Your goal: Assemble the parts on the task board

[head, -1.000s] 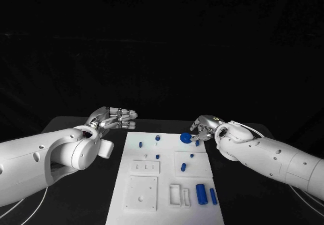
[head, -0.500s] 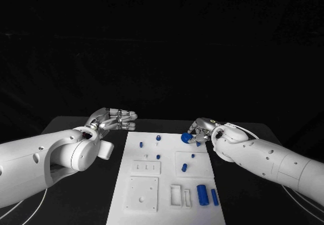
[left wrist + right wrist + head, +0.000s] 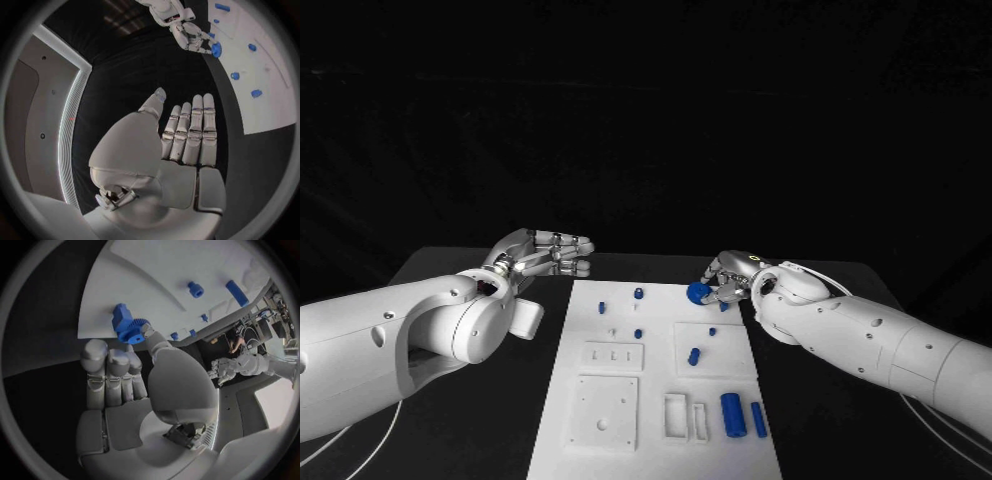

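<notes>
In the head view, the left hand (image 3: 548,251) is at the middle left of the frame, over the black counter (image 3: 444,275) just beside the upper left corner of the board (image 3: 661,400); it holds nothing, and the left wrist view shows its fingers (image 3: 190,132) straight and close together. The white board runs down the centre of the frame, with small blue parts on its upper half and a blue cylinder (image 3: 730,412) near the lower right. At the board's upper right corner, the right hand (image 3: 730,277) pinches a blue gear (image 3: 698,292); in the right wrist view the gear (image 3: 128,326) sits at its fingertips, over the board's edge.
</notes>
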